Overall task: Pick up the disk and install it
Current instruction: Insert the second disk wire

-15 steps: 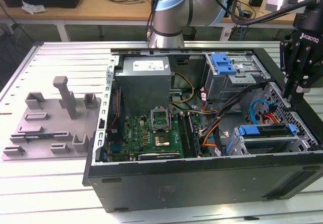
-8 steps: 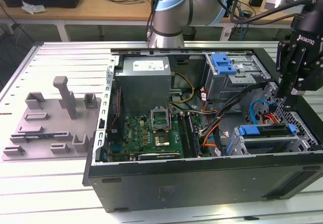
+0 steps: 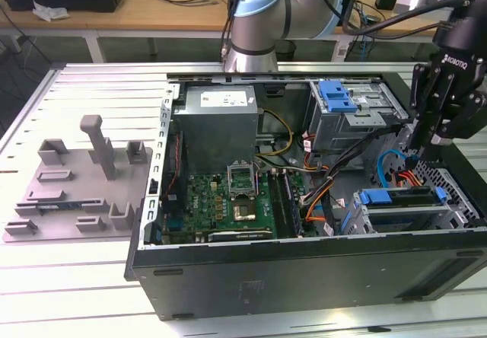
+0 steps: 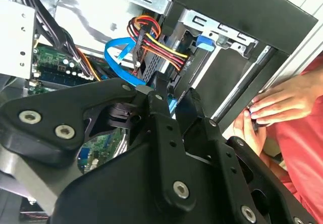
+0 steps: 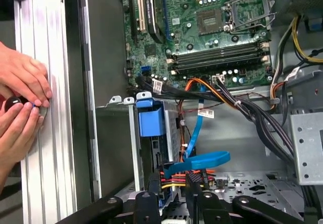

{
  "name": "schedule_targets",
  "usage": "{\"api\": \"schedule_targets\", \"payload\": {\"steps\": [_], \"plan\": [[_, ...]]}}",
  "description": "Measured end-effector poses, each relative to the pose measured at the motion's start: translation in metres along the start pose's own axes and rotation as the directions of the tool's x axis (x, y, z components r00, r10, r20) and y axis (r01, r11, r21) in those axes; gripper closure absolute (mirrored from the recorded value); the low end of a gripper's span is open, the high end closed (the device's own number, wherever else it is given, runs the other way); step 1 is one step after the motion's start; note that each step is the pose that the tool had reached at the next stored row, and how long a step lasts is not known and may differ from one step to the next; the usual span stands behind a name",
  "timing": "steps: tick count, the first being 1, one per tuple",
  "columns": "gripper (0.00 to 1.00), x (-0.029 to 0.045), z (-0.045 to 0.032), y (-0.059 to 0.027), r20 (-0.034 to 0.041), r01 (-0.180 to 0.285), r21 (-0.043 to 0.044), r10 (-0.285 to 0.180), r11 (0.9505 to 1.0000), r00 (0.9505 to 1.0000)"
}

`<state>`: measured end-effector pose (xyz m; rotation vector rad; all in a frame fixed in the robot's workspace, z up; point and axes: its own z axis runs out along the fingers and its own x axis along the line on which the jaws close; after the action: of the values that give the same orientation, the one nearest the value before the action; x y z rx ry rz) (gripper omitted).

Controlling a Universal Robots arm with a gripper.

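**Entry: disk install, seating stage**

1. Gripper (image 3: 419,155): we find it about level with the top rim of the open computer case (image 3: 228,273), at the drive-cage end, just above the cable bundle. It is free, not clamped on anything.

2. Disk (image 3: 396,199): 1 unit in its blue carrier, standing on edge in the drive cage directly under the gripper. Its blue handle end points away from the gripper tip. In the first wrist view the carrier runs from the handle toward the gripper. We judge it to be inside its bay, though we cannot tell if it is fully home.

3. Cables: 1 flat blue data cable (image 5: 202,161) and 1 red, yellow and black power lead (image 5: 176,176), both just beside the gripper tip at the disk's rear end.

4. Motherboard (image 5: 217,27): well beyond the disk from the gripper.

5. A person's hands (image 5: 20,100): 2, handling a small dark object outside the case wall, well apart from the gripper.

Step in hand, by our judgement: the install, with pick-up done. The next move calls for little sideways play, since the cables crowd the tip.
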<state>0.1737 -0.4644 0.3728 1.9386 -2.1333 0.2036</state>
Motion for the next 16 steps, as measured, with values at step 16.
{"api": "schedule_targets", "payload": {"steps": [16], "plan": [[0.65, 0.0086, 0.0080, 0.0089, 0.0036, 0.035, 0.0095, -0.035, 0.9993, 0.9994]]}}
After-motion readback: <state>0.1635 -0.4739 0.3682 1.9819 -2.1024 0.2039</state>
